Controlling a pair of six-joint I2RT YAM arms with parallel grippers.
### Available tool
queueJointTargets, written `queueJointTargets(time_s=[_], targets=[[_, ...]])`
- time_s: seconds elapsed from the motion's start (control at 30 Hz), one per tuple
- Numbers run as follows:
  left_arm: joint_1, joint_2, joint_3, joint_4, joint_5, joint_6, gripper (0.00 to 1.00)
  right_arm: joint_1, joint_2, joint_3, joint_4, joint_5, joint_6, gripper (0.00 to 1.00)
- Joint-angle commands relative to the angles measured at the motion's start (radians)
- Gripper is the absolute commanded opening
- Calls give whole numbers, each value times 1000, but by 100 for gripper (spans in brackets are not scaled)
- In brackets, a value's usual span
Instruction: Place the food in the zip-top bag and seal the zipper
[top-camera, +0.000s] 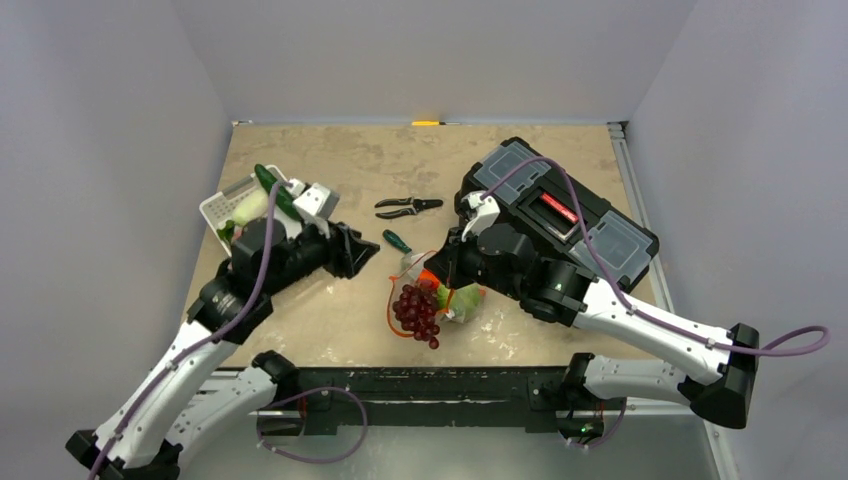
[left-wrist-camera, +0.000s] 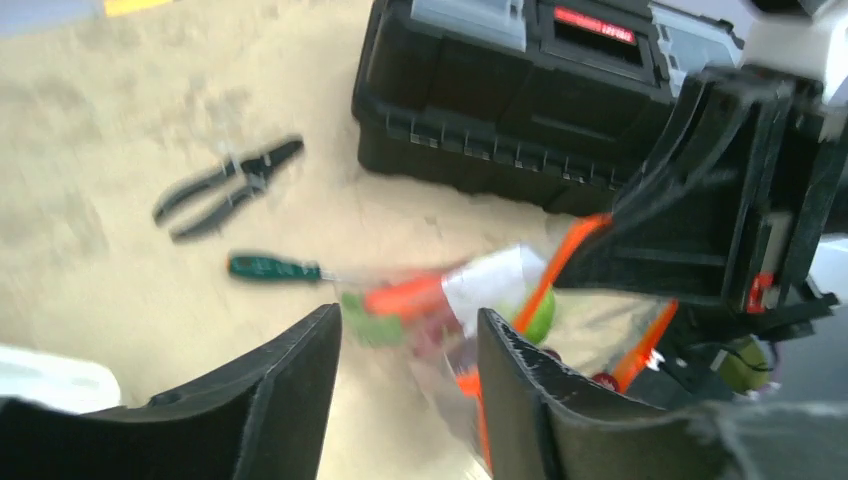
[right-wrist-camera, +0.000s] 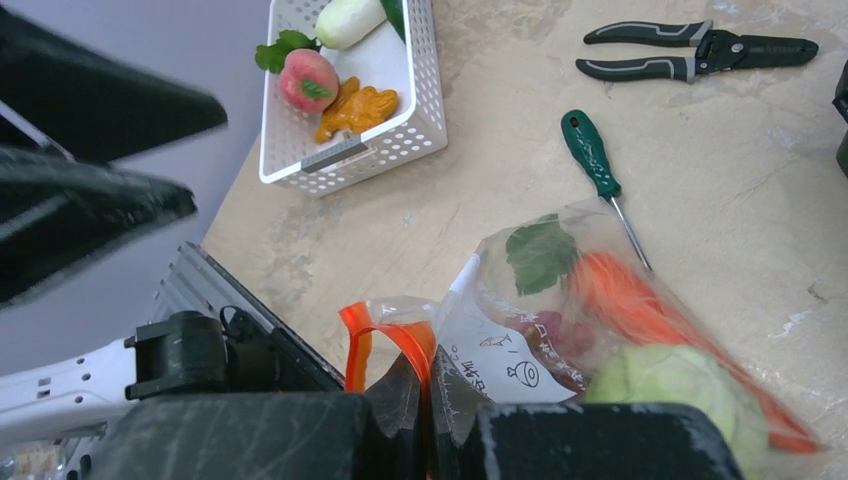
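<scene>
1. Basket (right-wrist-camera: 400, 140): the white slotted basket sits at the left edge of the table. It holds the peach (right-wrist-camera: 308, 80), the cucumber (top-camera: 275, 190), a white vegetable and a yellow-orange item, so at least four food items are not yet bagged.
2. Left gripper (left-wrist-camera: 405, 330): the fingers stand wide apart with nothing between them. The gripper hangs between the basket and the bag and points toward the bag.
3. Loose tools: the pliers (top-camera: 408, 207) and the green-handled screwdriver (top-camera: 397, 241) lie on the table beyond the bag. They are not task items.
4. Zip-top bag (right-wrist-camera: 490, 350): it lies near the table centre, just beside the screwdriver. The carrot (right-wrist-camera: 630, 305) and the cabbage (right-wrist-camera: 670, 385) show through the plastic. The grape bunch (top-camera: 418, 308) is at the mouth end, and the pictures do not show whether it is fully inside.
5. Zipper (right-wrist-camera: 395, 335): the orange-red strip bows into a loop, so the mouth is unsealed.
6. Right gripper (right-wrist-camera: 430, 400): the fingers are closed on the bag's mouth edge beside the strip.
7. Toolbox (top-camera: 560, 215): the black case stands behind the right arm.
8. Step in hand, as judged: loading, roughly half done.
9. Next move, as judged: the left gripper moves to the bag and closes there, while the right gripper holds the mouth up and open. Sealing follows once the items are in the bag.
</scene>
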Motion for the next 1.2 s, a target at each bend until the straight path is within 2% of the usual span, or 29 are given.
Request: queueJointTargets(time_s=[0.0,0.1,0.17,0.3,0.37,0.53,0.6,0.7,0.83,0.9,1.1,1.13,1.17], targets=[[-3,-180,-198,-26,-12,-364,47,2,-32,35,99,-1,2,0],[-3,-283,-346,27,97,-532,51,2,-40,30,109,-12,-5,0],[-5,-323,-396,35,143,-595,55,0,-46,30,108,-11,-9,0],[-20,-348,-476,91,165,-675,56,2,-64,15,125,-16,-10,0],[-41,-324,-496,127,185,-699,53,1,-66,16,118,-15,-9,0],[-117,-264,-499,120,132,-691,37,0,-96,-4,131,-15,6,0],[-147,-253,-507,138,123,-699,38,1,-99,-3,128,-17,13,0],[-198,-239,-518,141,93,-708,48,2,-100,-6,131,-23,18,0],[-241,-229,-529,143,54,-728,49,2,-105,-17,136,-27,29,0],[-258,-213,-527,146,40,-730,45,1,-107,-19,138,-26,29,0],[-266,-169,-504,157,61,-715,22,1,-98,1,117,-24,31,0],[-267,-171,-494,149,53,-710,16,1,-92,13,108,-19,31,0],[-267,-177,-482,144,44,-707,5,1,-87,23,99,-18,30,0]])
